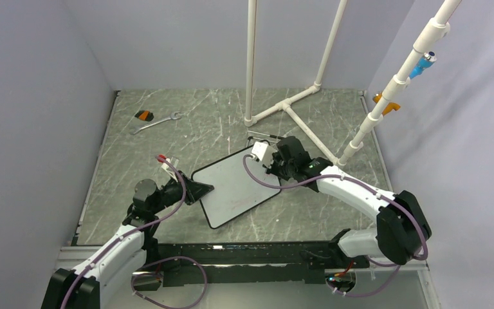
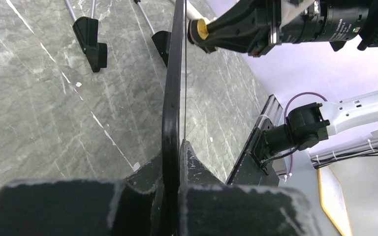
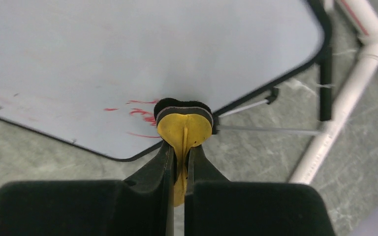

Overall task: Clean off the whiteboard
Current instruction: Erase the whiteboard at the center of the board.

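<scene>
The whiteboard [image 1: 238, 183] is a white board in a thin black frame, held tilted above the table. My left gripper [image 1: 201, 189] is shut on its left edge; in the left wrist view the black frame [image 2: 172, 98] runs edge-on between my fingers. My right gripper [image 1: 269, 161] is shut on a yellow eraser [image 3: 184, 129] with a black felt pad, pressed on the board's face [image 3: 128, 59] near the middle of its right edge. A few red marks [image 3: 140, 112] show just left of the eraser. The eraser also shows in the left wrist view [image 2: 203, 29].
A white PVC pipe frame [image 1: 296, 112] stands behind the board, one pipe [image 3: 344, 98] close to my right gripper. The board's black wire stand feet [image 2: 91, 42] hang underneath. A wrench [image 1: 156, 122] and a small orange-black object [image 1: 144, 115] lie far left.
</scene>
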### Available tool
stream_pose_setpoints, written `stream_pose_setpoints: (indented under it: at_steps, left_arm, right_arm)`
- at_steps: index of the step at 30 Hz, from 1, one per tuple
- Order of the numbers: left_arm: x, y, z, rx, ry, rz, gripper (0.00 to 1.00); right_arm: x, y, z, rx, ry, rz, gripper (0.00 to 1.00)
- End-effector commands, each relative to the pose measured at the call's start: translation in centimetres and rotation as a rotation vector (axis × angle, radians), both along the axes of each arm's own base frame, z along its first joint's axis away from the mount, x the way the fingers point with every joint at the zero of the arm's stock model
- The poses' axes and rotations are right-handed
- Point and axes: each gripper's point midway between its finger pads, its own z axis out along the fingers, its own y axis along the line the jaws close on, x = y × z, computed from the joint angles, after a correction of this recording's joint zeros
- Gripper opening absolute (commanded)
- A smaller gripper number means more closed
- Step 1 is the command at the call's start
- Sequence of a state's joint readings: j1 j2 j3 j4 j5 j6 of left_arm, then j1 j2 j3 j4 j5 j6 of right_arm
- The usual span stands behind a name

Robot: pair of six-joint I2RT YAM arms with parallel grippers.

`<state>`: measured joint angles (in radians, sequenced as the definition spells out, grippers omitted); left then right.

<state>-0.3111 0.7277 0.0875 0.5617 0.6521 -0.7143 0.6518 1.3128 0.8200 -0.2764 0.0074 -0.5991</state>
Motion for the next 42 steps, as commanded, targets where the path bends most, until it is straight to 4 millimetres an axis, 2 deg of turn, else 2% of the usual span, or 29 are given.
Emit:
stream_pose_setpoints:
  at_steps: [1, 4, 7, 9, 11, 15, 18, 21, 28, 31, 33, 35, 37, 39, 42]
  left_arm:
    - [-0.4, -0.4, 1.1, 0.002, -0.063, -0.045, 0.0]
    - [-0.4, -0.4, 1.1, 0.003, -0.062, -0.046, 0.0]
    - [-0.3, -0.5, 1.2, 0.002, -0.061, -0.05, 0.0]
    - [-0.4, -0.5, 1.2, 0.0, -0.063, -0.048, 0.0]
    - [-0.4, -0.4, 1.2, -0.004, -0.061, -0.045, 0.0]
    - [-0.5, -0.4, 1.2, -0.011, -0.064, -0.043, 0.0]
    - [-0.5, -0.5, 1.3, -0.018, -0.063, -0.048, 0.0]
    - [-0.5, -0.6, 1.5, -0.031, -0.062, -0.056, 0.0]
    - [-0.5, -0.7, 1.6, -0.056, -0.059, -0.054, 0.0]
    - [-0.5, -0.7, 1.7, -0.066, -0.057, -0.053, 0.0]
    - [-0.6, -0.7, 1.7, -0.07, -0.055, -0.053, 0.0]
    - [-0.6, -0.7, 1.8, -0.075, -0.057, -0.055, 0.0]
    - [-0.7, -0.7, 1.6, -0.078, -0.053, -0.056, 0.0]
    - [-0.8, -0.8, 1.6, -0.083, -0.051, -0.06, 0.0]
    - [-0.7, -0.9, 1.8, -0.093, -0.051, -0.067, 0.0]
  right_arm:
    - [-3.2, 2.8, -0.5, 0.015, 0.098, 0.219, 0.0]
    - [-5.8, 4.2, -1.2, 0.004, 0.155, 0.344, 0.0]
    - [-6.6, 5.1, -1.3, 0.01, 0.166, 0.372, 0.0]
    - [-5.7, 5.4, -0.8, 0.038, 0.143, 0.319, 0.0]
    - [-3.6, 5.1, 0.2, 0.074, 0.082, 0.205, 0.0]
    - [0.7, 2.9, 2.2, 0.148, -0.03, -0.048, 0.0]
    - [1.3, 2.3, 2.2, 0.167, -0.047, -0.097, 0.0]
    - [0.1, 3.5, 1.3, 0.177, 0.025, -0.03, 0.0]
    - [-6.5, 9.7, -0.6, 0.137, 0.136, 0.279, 0.0]
    - [-7.9, 11.2, -1.1, 0.115, 0.143, 0.337, 0.0]
    - [-7.0, 11.1, -0.6, 0.113, 0.11, 0.29, 0.0]
    - [-4.9, 10.5, 0.9, 0.148, 0.048, 0.201, 0.0]
    - [-2.3, 8.8, 2.2, 0.185, -0.006, 0.085, 0.0]
    - [0.4, 6.3, 3.1, 0.205, -0.058, -0.041, 0.0]
    - [1.9, 4.4, 3.4, 0.226, -0.087, -0.123, 0.0]
